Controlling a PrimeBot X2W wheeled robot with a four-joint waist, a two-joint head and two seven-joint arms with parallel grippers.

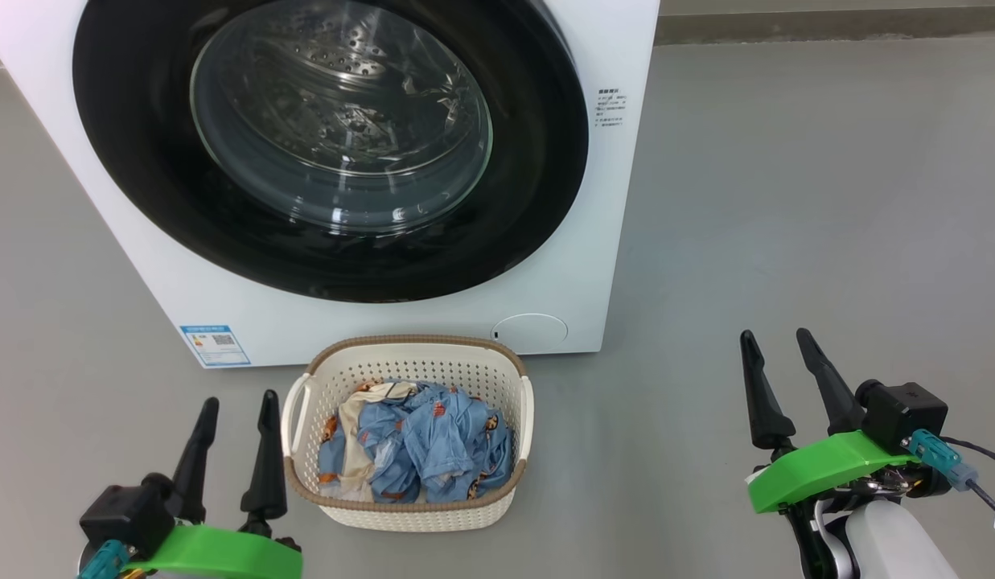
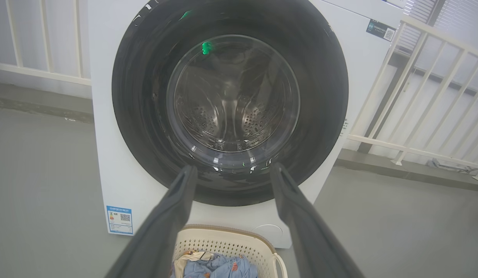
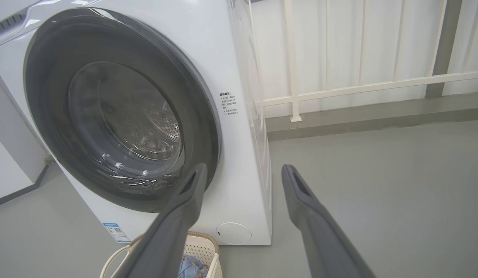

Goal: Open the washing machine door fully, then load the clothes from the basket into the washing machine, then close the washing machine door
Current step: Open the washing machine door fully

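Observation:
The white washing machine [image 1: 626, 201] stands ahead with its round glossy black door [image 1: 127, 161] shut against the front; the steel drum shows through the glass window [image 1: 340, 112]. On the floor before it sits the cream basket [image 1: 409, 515] holding the light-blue clothes [image 1: 433, 450]. My left gripper [image 1: 240, 402] is open just left of the basket, empty. Well to the right of the basket, my right gripper [image 1: 779, 342] is open and empty. The door [image 2: 320, 96] and basket [image 2: 239, 239] lie beyond my left gripper [image 2: 231, 170]. My right gripper [image 3: 242, 170] points past the machine's right front corner [image 3: 239, 154].
Grey floor [image 1: 787, 201] spreads to the right of the machine. A white railing [image 2: 416, 96] and a low grey kerb [image 3: 358, 116] run behind and beside the machine. A blue label sticker [image 1: 215, 344] marks the machine's lower left front.

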